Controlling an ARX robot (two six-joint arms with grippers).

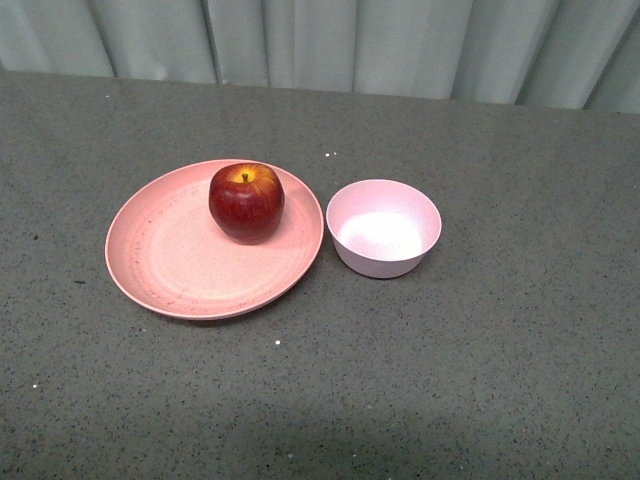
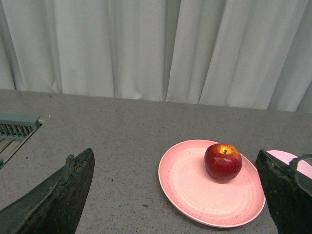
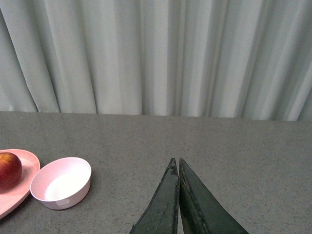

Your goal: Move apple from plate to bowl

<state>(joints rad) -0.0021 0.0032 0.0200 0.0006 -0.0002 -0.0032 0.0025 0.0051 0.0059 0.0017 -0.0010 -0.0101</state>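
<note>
The apple [image 1: 246, 203] sits stem-up on the far half of the plate [image 1: 175, 265]; the bowl [image 1: 385, 262] stands just beside it, to the right, on the grey surface [image 1: 480, 380]. I read the left hand [image 2: 174, 152] released, jaws wide apart; the right hand [image 3: 175, 162] clenched on nothing.

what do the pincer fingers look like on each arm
Left pincer: two broad, dark greenish-black wedge fingers with rough, scuffed edges. Right pincer: two slim dark fingers tapering to sharp tips. No markings show; the arms themselves are out of view.
</note>
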